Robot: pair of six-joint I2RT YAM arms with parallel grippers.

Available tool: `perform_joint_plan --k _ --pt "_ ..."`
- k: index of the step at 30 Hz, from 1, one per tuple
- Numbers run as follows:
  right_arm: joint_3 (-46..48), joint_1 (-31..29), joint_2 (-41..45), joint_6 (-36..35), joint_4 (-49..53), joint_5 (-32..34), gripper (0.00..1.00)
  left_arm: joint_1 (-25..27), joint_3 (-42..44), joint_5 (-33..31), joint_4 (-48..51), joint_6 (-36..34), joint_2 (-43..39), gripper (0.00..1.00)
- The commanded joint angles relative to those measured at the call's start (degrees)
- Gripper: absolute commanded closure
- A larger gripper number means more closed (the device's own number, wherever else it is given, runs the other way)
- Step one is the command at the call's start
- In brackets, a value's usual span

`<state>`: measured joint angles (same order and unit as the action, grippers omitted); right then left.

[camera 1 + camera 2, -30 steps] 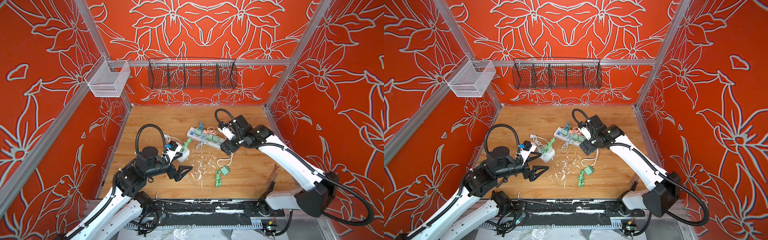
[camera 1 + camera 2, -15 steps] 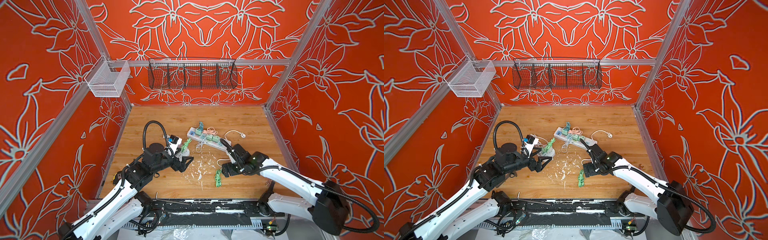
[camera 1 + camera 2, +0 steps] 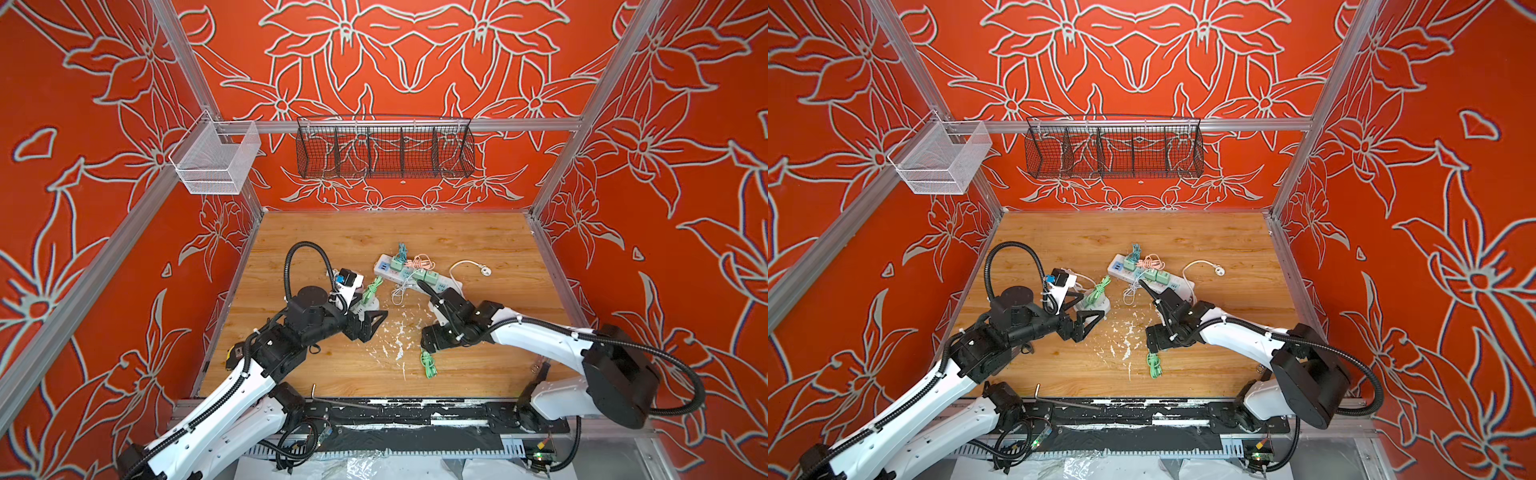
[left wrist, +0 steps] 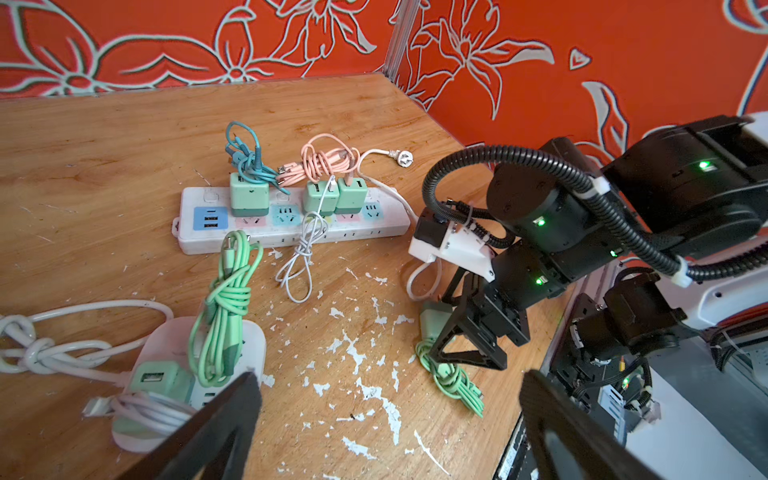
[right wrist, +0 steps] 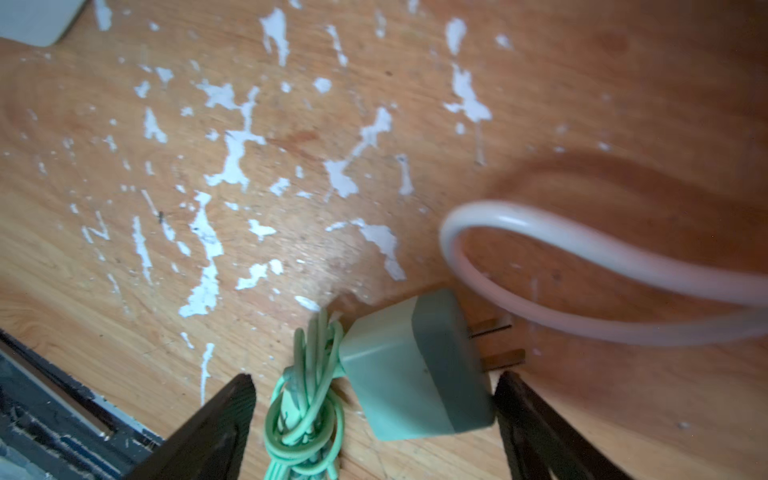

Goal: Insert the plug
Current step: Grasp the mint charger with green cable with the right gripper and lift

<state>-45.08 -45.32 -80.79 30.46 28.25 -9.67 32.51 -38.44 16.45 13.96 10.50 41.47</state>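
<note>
Item: charger plug, lying on its side on the wooden table, near the front edge.

Handling (judged): small, light, rigid plastic block. The smooth faces may slip, so take it across the two broad flat sides of the body. Keep clear of the prongs and of the soft cable bundle knotted at its rear, which will trail and drag.

Appearance: pale green body with a darker grey-green face. Two flat metal prongs point towards a loop of white cord.

Right gripper: released, jaws spread to either side of the plug, nothing grasped.

Left gripper: released and empty, hovering well apart from the plug.

Destination (judged): long white power strip farther back, with three chargers seated and a free socket between them.
</note>
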Motion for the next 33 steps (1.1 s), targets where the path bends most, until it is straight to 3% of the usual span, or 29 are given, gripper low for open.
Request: perform_joint_plan --k 1,5,10,21,27,33 --pt "-3.96 -1.72 -1.13 -0.58 4.71 4.77 0.08 -0.17 0.38 -1.19 -1.39 0.22 -1.55 0.03" --pt "-7.08 -2.03 -3.64 -1.04 8.37 9.09 0.08 -0.16 0.84 -2.29 -1.72 0.15 -2.79 0.03" --pt "-8.8 -4.04 -7.48 3.4 10.31 15.87 0.08 -0.16 1.04 -2.39 -1.81 0.48 -3.24 0.03" --pt "1.45 -5.75 -1.45 13.59 -0.26 6.3 0.05 -0.16 1.59 -2.45 -2.38 0.53 -4.01 0.03" --pt "-3.23 -5.91 -7.02 11.26 -4.25 3.88 0.05 -0.12 1.35 -3.16 -1.4 0.1 -4.9 0.03" --pt "-10.35 -7.14 -13.4 7.54 -1.2 5.11 0.06 -0.17 1.52 -4.07 -0.64 0.04 -6.77 0.03"
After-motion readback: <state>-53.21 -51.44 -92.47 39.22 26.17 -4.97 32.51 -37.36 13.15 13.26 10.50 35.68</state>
